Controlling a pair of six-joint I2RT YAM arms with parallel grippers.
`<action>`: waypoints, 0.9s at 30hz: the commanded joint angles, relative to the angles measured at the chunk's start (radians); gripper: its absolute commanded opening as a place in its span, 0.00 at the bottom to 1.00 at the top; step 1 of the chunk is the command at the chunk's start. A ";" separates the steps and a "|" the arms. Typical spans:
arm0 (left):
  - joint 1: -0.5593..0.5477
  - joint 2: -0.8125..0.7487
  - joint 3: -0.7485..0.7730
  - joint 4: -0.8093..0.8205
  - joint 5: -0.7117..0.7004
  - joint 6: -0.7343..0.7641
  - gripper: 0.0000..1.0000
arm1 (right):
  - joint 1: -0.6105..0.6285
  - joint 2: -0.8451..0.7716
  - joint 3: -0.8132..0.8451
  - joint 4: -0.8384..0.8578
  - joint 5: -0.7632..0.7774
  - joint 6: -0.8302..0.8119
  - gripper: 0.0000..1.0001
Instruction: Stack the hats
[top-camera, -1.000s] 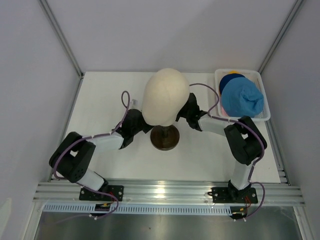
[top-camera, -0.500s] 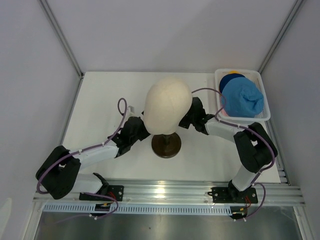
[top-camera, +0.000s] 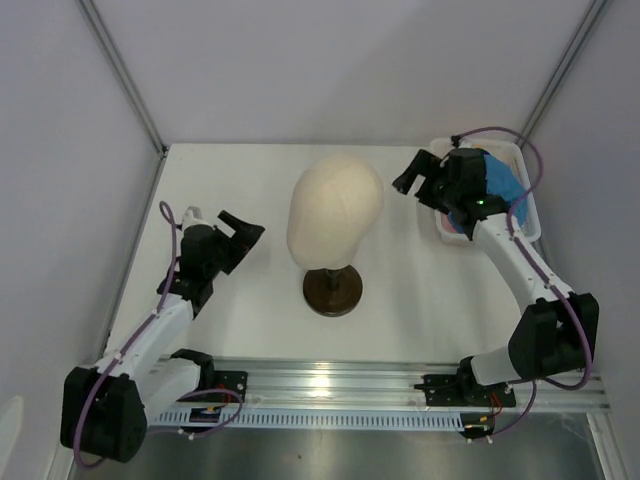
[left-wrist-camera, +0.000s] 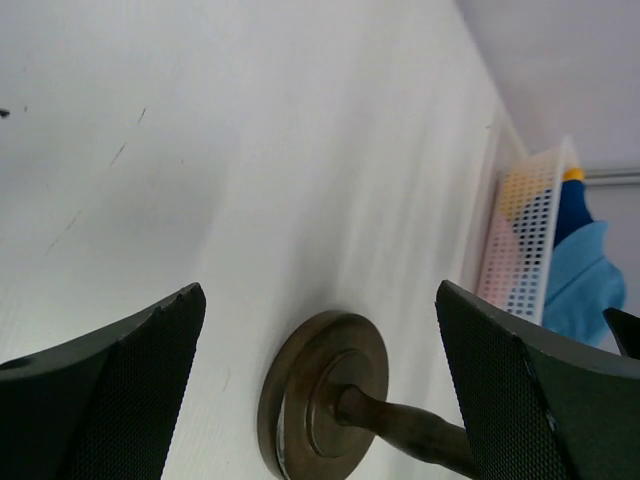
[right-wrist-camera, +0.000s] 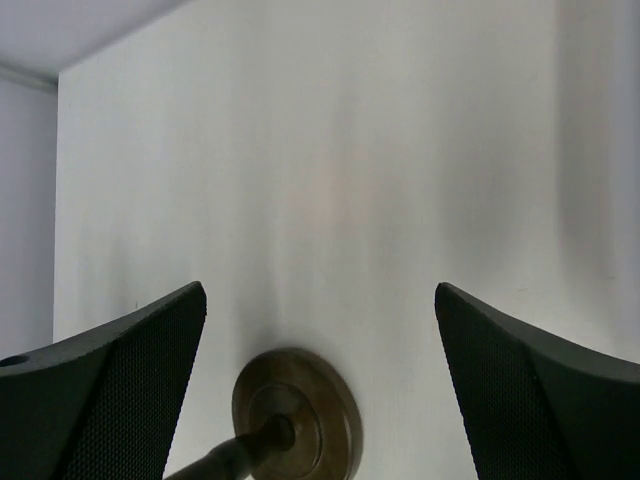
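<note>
Left of the mannequin head (top-camera: 335, 215), the left gripper (top-camera: 238, 230) hangs above the counter (top-camera: 250, 180). Its jaws are wide and empty, and they face the head's dark base (top-camera: 333, 290). It looks harmless where it is, but a careless swing inward could hit the stem. The head is bulky on a thin post and would probably tip.

Right of the head, the right gripper (top-camera: 418, 176) is also spread wide and holds nothing. It is raised just short of the basket (left-wrist-camera: 525, 230), which stands further right of the head. All the hats lie heaped in that basket. The light blue hat (top-camera: 505, 188) is on top, with the navy hat (left-wrist-camera: 572, 205) and a sliver of the yellow-orange hat (left-wrist-camera: 572, 174) behind it. The pink hat (left-wrist-camera: 500, 270) shows as colour through the mesh.

The main risk is in the pick:
- The hats are soft and pressed together, so a deep pinch could gather two at once.
- A shallow pinch on a floppy brim may slip.
- A jaw catching the mesh rim would likely drag or lift the light basket.
- A drooping hat carried back toward the head could snag it or knock it over.
</note>
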 joint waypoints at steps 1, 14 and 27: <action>0.094 -0.086 -0.002 -0.067 0.167 0.047 0.99 | -0.148 -0.051 0.079 -0.187 0.101 -0.094 0.99; 0.117 -0.204 0.060 -0.214 0.186 0.139 0.99 | -0.345 -0.132 0.050 -0.287 0.376 -0.245 0.99; 0.123 -0.269 0.031 -0.295 0.146 0.218 0.99 | -0.342 0.041 0.045 -0.179 0.337 -0.289 0.66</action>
